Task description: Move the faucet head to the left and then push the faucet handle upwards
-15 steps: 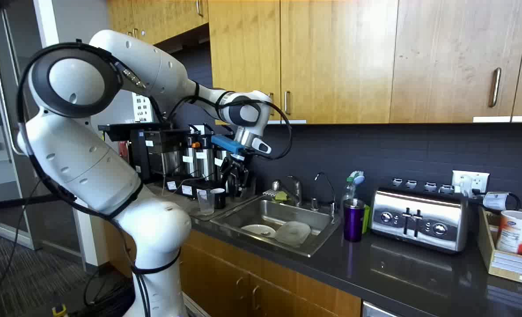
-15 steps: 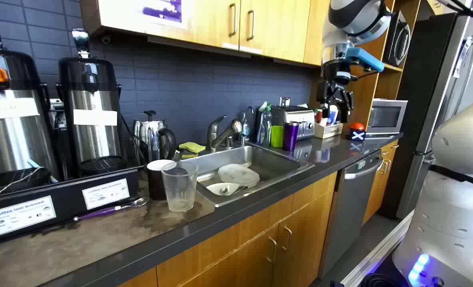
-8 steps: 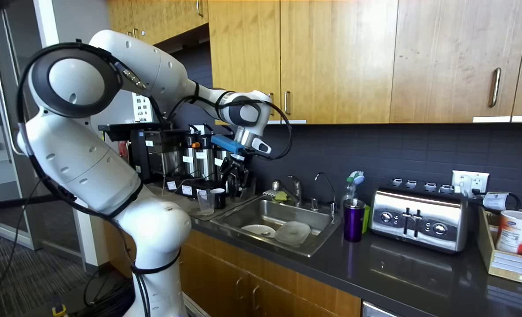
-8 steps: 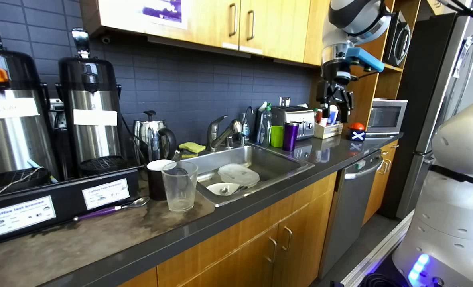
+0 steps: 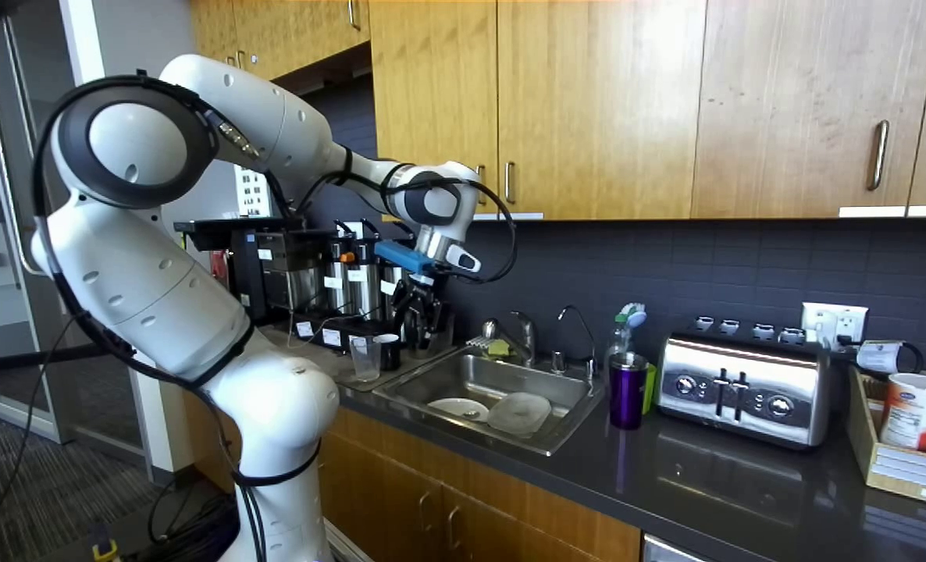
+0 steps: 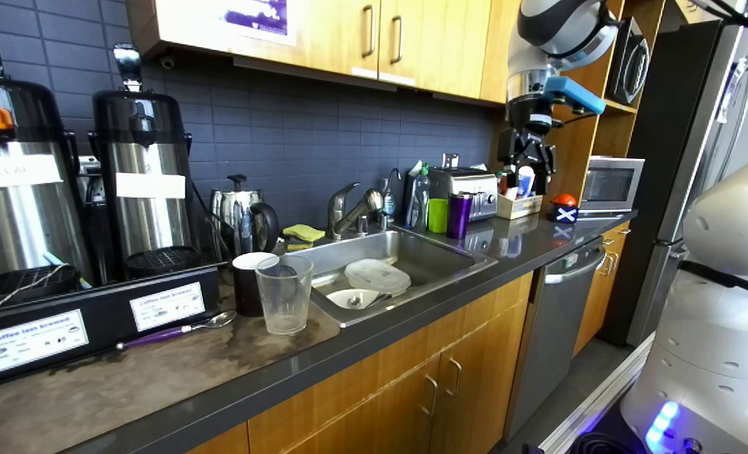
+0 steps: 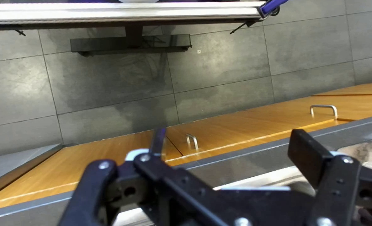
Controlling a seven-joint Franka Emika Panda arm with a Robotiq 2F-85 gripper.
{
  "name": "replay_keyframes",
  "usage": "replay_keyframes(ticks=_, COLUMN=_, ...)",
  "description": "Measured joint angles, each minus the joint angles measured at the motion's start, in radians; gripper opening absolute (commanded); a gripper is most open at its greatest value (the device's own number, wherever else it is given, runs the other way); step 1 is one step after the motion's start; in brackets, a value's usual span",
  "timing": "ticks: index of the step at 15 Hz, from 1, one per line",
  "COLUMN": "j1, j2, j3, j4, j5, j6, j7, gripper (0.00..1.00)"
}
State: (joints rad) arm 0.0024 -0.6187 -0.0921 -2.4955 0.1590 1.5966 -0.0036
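Arm (image 5: pixel 190 300): shifted slightly.
Fingers (image 7: pixel 310 155): wide apart, empty.
Head (image 6: pixel 371 200): near back edge of surface (image 6: pixel 424 302); depth unclear, overshoot possible.
Handle (image 6: pixel 349 188): not close by; spread clear of it.

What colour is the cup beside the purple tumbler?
Lime green; the cup shows best in an exterior view.

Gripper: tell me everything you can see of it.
The gripper is black and two-fingered, with silvery screws showing in the wrist view; whether it is metal or plastic I can't tell. It is open: its fingers stand wide apart with nothing held between them. It points roughly downward at the end of the white arm, below a blue block and apart from the counter. Besides the arm carrying it, nothing visibly touches it.
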Motion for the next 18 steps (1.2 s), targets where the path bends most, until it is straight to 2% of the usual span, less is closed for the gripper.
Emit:
replay_keyframes(ticks=5, j1=0.000, j2=0.039, j3=0.033, j4=-0.003, j5=0.000, j6=0.119, j7=-0.012, gripper=1.00)
replay_keyframes(ticks=11, j1=0.010, j2=0.145, j3=0.047, j4=0.002, j5=-0.001, j6=0.290, j7=-0.083, gripper=1.00)
replay_keyframes(ticks=18, j1=0.026, j2=0.307, j3=0.058, j4=0.080, j5=-0.008, j6=0.408, j7=-0.149, gripper=1.00)
